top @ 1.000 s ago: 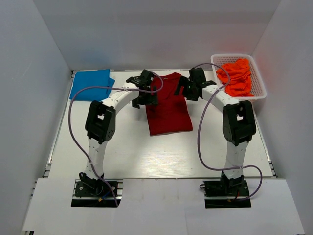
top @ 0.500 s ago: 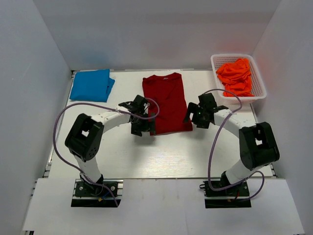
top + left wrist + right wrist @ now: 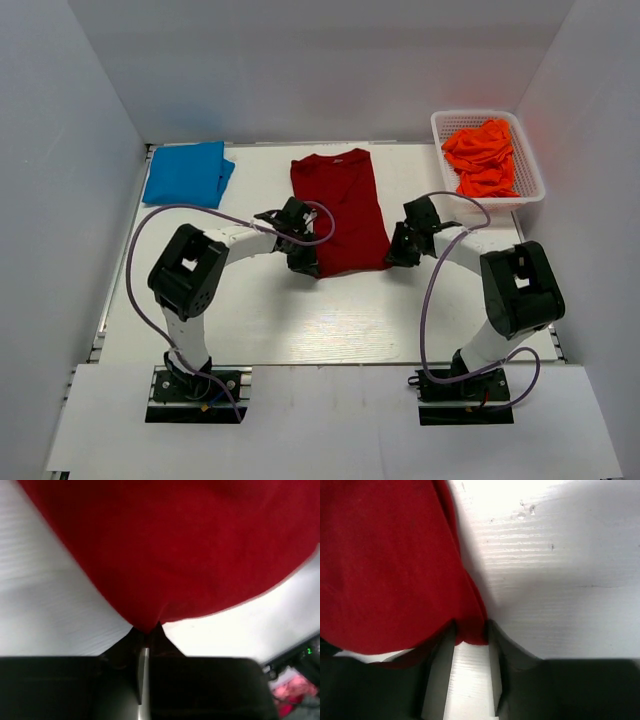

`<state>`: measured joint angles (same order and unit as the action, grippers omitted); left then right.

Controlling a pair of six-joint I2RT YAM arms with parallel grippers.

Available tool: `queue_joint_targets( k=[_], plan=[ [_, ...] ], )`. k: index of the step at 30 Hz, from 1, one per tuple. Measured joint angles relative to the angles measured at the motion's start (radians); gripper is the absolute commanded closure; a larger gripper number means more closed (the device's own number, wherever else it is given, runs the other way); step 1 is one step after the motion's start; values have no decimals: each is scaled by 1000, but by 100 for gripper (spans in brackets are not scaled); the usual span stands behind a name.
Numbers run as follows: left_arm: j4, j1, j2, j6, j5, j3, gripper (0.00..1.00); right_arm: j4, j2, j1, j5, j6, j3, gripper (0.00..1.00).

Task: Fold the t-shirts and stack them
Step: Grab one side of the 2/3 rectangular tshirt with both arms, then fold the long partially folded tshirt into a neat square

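Left jaws tight on dark red t-shirt [image 3: 340,210] corner, right jaws apart astride another; tips hidden.

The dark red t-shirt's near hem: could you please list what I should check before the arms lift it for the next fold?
1. The left gripper is shut on a hem corner of the dark red t-shirt: ok.
2. The right gripper is shut on the other corner: not ok; its fingers are parted with cloth between them.
3. The shirt lies flat, sleeves folded in: ok.
4. The blue t-shirt and the basket sit apart from the fold path: ok.
5. All cloth layers are caught: cannot tell.
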<state>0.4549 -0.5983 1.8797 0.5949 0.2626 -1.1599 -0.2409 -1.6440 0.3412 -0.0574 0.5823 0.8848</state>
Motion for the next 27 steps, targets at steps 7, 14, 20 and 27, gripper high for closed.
queue_joint_targets(
  k=[7,14,20,27],
  plan=[
    [-23,-34,-20,58,28,39,100,-8,40,0,-32,-6,-47,100],
    [153,-87,-203,62,101,120,100,-253,365,24,-95,-56,-114,100],
    [317,-108,-308,49,97,21,100,-375,501,40,-154,-76,-28,100],
    [384,-41,-176,56,-92,-387,100,-379,285,32,-42,-53,257,100]
  ],
)
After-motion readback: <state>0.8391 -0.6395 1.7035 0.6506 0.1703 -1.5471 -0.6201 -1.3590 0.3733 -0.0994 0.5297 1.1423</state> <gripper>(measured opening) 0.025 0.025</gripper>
